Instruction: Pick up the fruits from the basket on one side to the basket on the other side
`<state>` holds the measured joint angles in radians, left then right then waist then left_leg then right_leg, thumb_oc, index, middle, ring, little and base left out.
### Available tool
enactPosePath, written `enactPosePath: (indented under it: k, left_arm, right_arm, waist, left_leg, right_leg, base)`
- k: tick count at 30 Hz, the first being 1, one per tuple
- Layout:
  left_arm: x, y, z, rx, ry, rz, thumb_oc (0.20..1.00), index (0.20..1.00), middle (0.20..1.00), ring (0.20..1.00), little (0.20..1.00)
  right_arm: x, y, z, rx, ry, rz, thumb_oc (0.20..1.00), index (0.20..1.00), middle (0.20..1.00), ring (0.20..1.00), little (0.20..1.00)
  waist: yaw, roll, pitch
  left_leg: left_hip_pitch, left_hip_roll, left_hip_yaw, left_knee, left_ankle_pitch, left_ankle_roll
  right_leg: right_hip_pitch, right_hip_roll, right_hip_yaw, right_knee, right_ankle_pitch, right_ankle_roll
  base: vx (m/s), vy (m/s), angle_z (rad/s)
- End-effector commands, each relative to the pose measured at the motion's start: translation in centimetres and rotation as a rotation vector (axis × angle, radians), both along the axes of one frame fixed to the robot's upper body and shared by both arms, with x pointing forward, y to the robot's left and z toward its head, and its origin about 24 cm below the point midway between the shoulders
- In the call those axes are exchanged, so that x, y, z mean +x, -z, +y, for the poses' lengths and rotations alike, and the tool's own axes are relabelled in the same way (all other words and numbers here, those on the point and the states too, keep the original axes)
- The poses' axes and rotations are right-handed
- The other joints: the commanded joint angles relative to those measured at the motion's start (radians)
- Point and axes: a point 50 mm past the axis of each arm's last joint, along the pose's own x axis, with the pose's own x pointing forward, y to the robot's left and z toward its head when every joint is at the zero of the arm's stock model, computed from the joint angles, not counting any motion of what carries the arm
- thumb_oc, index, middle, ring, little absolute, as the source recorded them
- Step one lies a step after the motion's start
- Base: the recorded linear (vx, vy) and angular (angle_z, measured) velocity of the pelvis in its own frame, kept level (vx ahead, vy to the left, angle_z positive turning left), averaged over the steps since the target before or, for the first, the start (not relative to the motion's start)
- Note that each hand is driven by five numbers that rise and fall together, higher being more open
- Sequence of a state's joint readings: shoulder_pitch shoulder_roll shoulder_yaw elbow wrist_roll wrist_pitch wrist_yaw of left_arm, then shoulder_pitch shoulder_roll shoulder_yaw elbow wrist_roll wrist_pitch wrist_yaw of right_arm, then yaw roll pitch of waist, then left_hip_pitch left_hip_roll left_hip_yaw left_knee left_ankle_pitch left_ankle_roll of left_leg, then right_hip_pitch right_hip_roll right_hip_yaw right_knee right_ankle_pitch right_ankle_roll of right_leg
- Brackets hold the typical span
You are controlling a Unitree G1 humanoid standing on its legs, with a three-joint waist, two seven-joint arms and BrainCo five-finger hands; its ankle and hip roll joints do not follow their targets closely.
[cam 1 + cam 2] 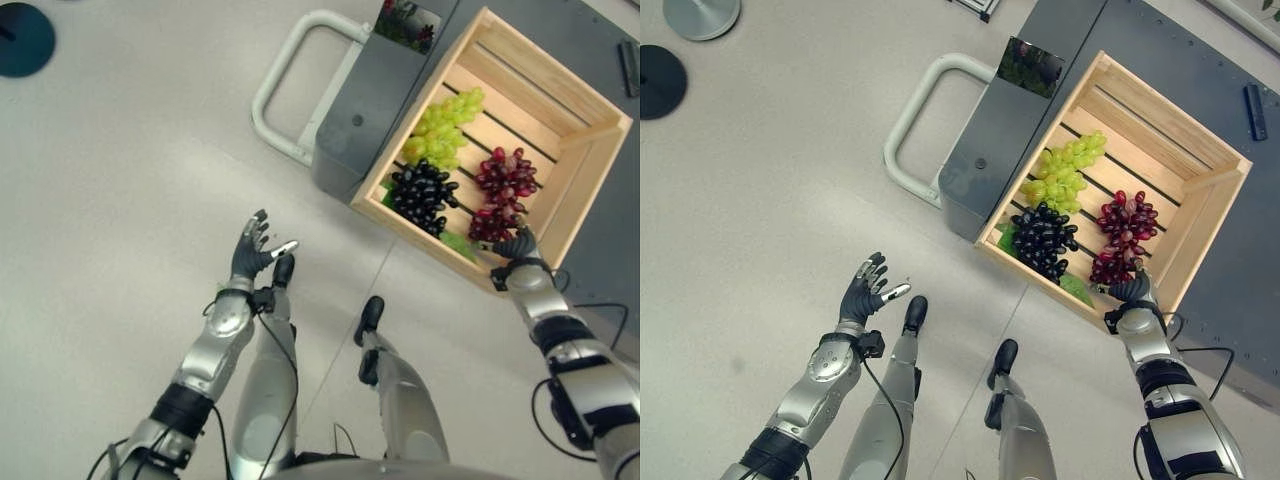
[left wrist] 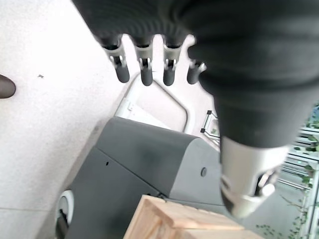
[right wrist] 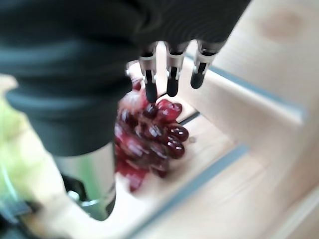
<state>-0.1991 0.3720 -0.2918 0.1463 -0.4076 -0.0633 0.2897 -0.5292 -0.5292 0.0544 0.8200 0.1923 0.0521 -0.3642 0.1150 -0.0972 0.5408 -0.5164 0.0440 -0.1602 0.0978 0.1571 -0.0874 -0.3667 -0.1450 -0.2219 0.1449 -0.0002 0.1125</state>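
R hand [image 1: 1133, 291] at crate [image 1: 1215, 160] rim

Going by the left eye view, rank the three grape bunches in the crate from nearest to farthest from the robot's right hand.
1. Red grapes: right side of the wooden crate, right beside the right hand at the near rim.
2. Black grapes: near-left part of the crate.
3. Green grapes: far-left part, behind the black bunch.
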Motion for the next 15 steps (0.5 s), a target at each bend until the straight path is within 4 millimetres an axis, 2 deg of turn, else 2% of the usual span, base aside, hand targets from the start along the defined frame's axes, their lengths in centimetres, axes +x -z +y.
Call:
enactPosePath:
  k: [1,9,15]
  left_arm:
    - [-0.5,-0.8,-0.6,-0.083,-0.010,-0.055,1.000,1.000,1.000,1.000,1.000]
    - [-0.5,-0.6,-0.4,-0.089,-0.037,-0.046,1.000,1.000,1.000,1.000,1.000]
    - [-0.3,-0.7,-0.8,-0.086,-0.032,-0.047,1.000,1.000,1.000,1.000,1.000]
  right_arm:
    - [-0.6,-1.9,-1.1,0.059,0.060,-0.159,1.000,1.000,1.000,1.000,1.000]
    - [-2.1,-0.7,0.8,0.194,0.060,-0.264,1.000,1.000,1.000,1.000,1.000]
    - [-1.8,0.0,1.5,0.230,0.091,-0.249,1.000,1.000,1.000,1.000,1.000]
  waist:
    - [-0.029,0.016,-0.021]
    - [-0.051,0.014,-0.021]
    - [-0.054,0.016,-0.021]
  left_leg:
    - [-0.022,-0.029,0.002,0.005,-0.062,0.004]
    - [-0.017,-0.033,0.015,0.006,-0.070,0.010]
    - [-0.012,-0.036,0.023,0.006,-0.077,0.014]
  right_leg:
    - [-0.062,-0.013,0.021,0.104,-0.134,-0.012]
    - [-0.063,-0.017,0.033,0.103,-0.134,-0.011]
    - [-0.057,-0.021,0.037,0.093,-0.129,-0.006]
  base:
    - [0.01,0.006,-0.06]
    - [0.02,0.022,-0.05]
    - [0.02,0.013,-0.02]
